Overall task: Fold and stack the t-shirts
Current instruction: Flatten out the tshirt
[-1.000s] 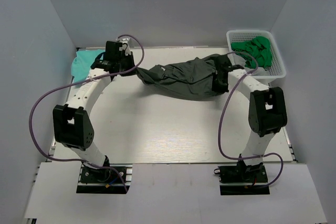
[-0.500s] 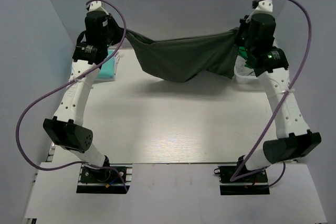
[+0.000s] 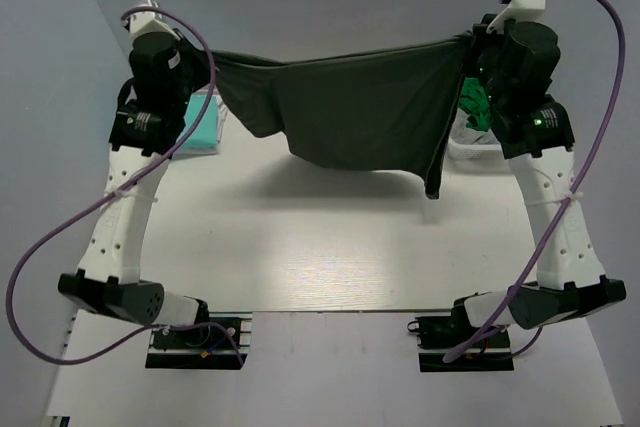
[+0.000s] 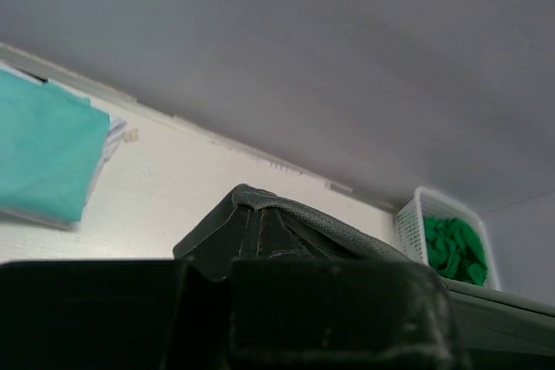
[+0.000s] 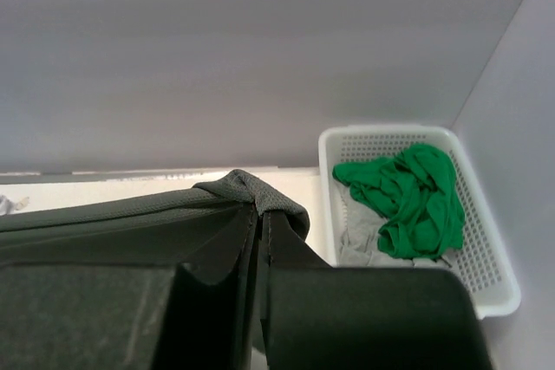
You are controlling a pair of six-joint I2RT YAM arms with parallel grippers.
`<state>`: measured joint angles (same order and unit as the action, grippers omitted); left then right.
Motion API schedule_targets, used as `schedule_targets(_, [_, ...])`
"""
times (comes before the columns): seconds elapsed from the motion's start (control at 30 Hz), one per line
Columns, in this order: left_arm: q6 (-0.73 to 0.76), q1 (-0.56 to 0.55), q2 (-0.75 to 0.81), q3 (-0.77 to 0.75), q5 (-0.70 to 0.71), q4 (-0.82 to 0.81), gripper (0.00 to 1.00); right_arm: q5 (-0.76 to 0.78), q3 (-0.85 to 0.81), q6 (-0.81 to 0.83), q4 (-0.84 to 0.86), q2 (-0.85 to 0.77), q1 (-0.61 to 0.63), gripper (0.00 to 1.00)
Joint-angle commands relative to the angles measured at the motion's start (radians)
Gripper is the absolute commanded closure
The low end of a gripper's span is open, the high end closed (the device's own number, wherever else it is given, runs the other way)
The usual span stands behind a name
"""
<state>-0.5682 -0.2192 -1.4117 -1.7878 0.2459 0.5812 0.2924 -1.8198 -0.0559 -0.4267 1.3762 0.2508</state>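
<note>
Dark shirt point(image 3: 350, 117): it hangs high in the air between the two grippers, pulled out wide like washing on a line, over the table point(image 3: 330, 247).
Left gripper point(image 3: 208, 59): it is pinched tight on one top corner of the dark shirt.
Right gripper point(image 3: 470, 43): it is pinched tight on the other top corner.
Slip danger: each pinch has only a small bit of cloth. If the arms pull apart too hard, a corner may slide out and the shirt may drop in a heap.
Wrinkle danger: the cloth under the left gripper is bunched up. A long bit hangs lowest under the right gripper, so it may touch down first and fold under.
Mint shirt point(image 3: 200, 122): it lies folded below the left gripper. The swinging cloth may brush it and spoil the fold.
Basket point(image 5: 390, 134): it sits below the right gripper and holds a green shirt point(image 5: 408, 192) and a grey shirt point(image 5: 360, 244). The hem may catch on its rim.
</note>
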Motion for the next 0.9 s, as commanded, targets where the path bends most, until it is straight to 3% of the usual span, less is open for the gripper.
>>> schedule_targets(0.0, [0.02, 0.004, 0.12, 0.01, 0.062, -0.067, 1.0, -0.05, -0.07, 0.051, 0.075, -0.077, -0.002, 1.0])
schedule_targets(0.23, [0.14, -0.005, 0.322, 0.051, 0.038, -0.194, 1.0, -0.205, -0.018, 0.123, 0.057, -0.239, -0.001, 1.0])
schedule_targets(0.47, [0.231, 0.004, 0.413, -0.042, -0.036, -0.193, 1.0, -0.277, 0.111, 0.102, 0.073, -0.423, -0.002, 1.0])
schedule_targets(0.67, [0.295, 0.004, 0.422, -0.159, -0.117, -0.15, 1.0, -0.374, 0.094, 0.088, 0.036, -0.505, 0.002, 1.0])
schedule_targets(0.87, [0.32, 0.004, 0.34, -0.185, -0.151, -0.159, 1.0, -0.267, 0.145, 0.064, 0.065, -0.513, -0.001, 1.0])
